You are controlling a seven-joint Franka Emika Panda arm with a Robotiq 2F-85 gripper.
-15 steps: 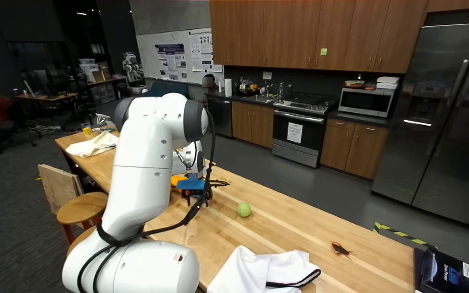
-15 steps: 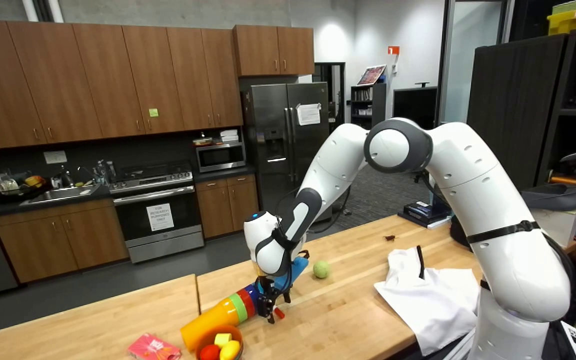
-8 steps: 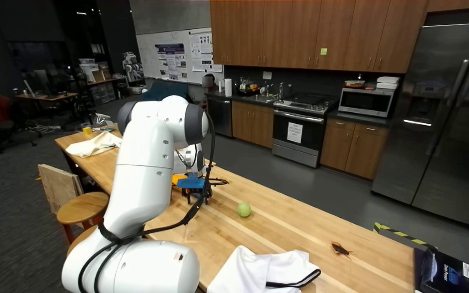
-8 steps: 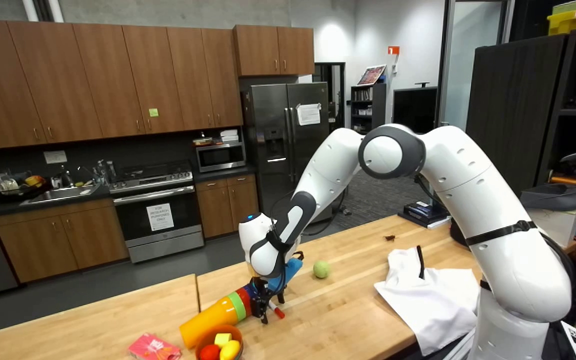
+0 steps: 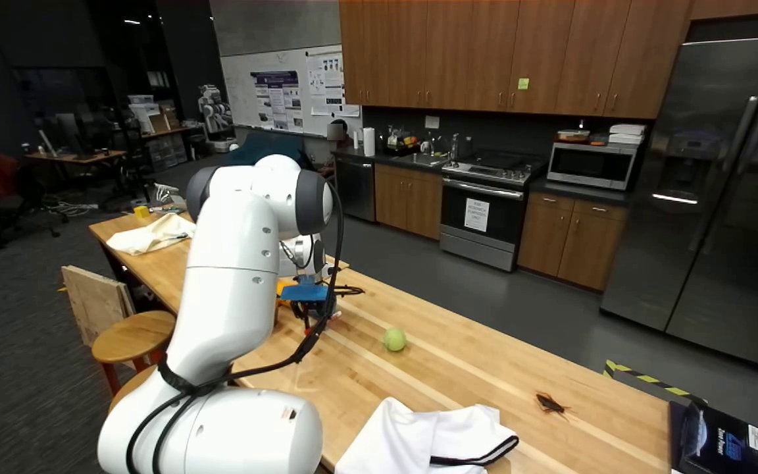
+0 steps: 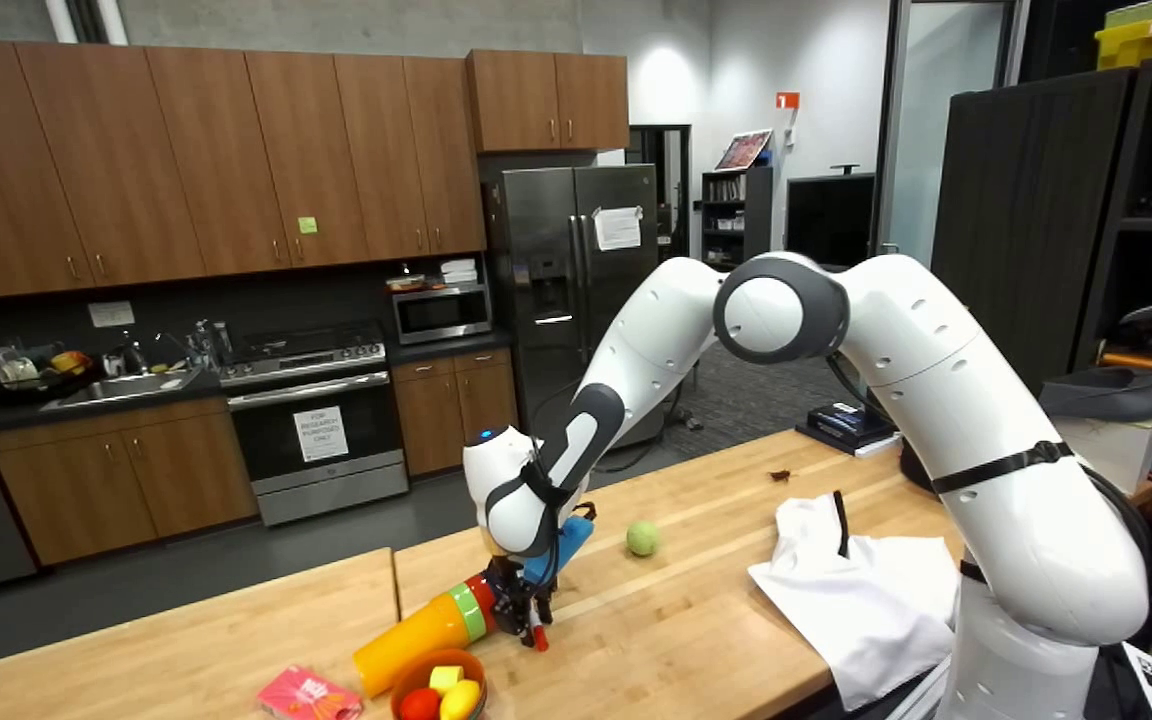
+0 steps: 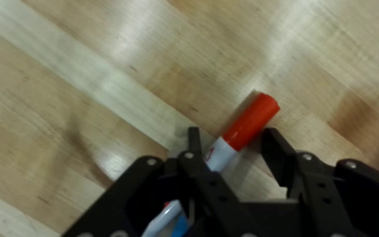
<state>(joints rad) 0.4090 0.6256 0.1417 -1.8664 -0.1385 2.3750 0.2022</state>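
In both exterior views I see a ball [image 6: 643,539] on the table [image 6: 666,655], apart from a white cloth [image 6: 861,600] and a bug [image 5: 551,403]. An exterior view shows me a bowl [image 6: 416,670] near a packet [image 6: 308,695]. Beyond the table stand the stove [image 5: 504,214] and fridge [image 5: 701,210].

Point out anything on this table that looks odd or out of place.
A brown cockroach-like insect lies on the tabletop near the rumpled white cloth, visible in both exterior views. That is odd on a work surface; whether it's real or a toy, I can't tell.
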